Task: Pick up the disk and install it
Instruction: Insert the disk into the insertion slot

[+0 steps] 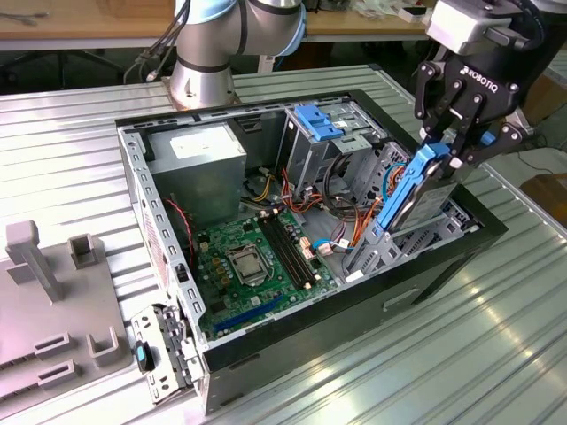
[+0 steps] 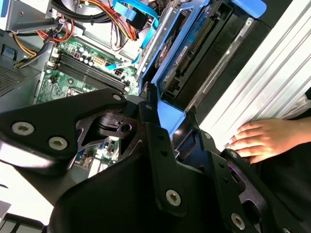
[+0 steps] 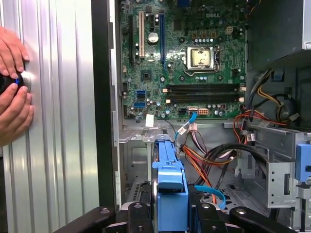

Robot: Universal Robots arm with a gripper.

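Observation:
The disk [image 1: 409, 202], a grey drive in a bright blue carrier, stands tilted at the exterior view's right end of the open computer case [image 1: 416, 288]. Its lower end sits in the metal drive cage [image 1: 372, 257]. My black gripper [image 1: 454, 149] is shut on the disk's upper end, at the blue handle. In the first wrist view the blue carrier [image 3: 170, 182] runs between my two fingers [image 3: 140, 218]. In the second wrist view the disk [image 2: 192, 51] lies just beyond my gripper [image 2: 165, 119].
The case holds a green motherboard [image 1: 257, 266], a grey power supply [image 1: 199, 159], a light blue latch plate [image 1: 319, 119] and bundled cables [image 1: 341, 208]. A person's hands [image 3: 12, 97] rest on the ribbed metal table [image 1: 496, 354] beside the case. Grey fixtures [image 1: 53, 292] stand at the exterior view's left.

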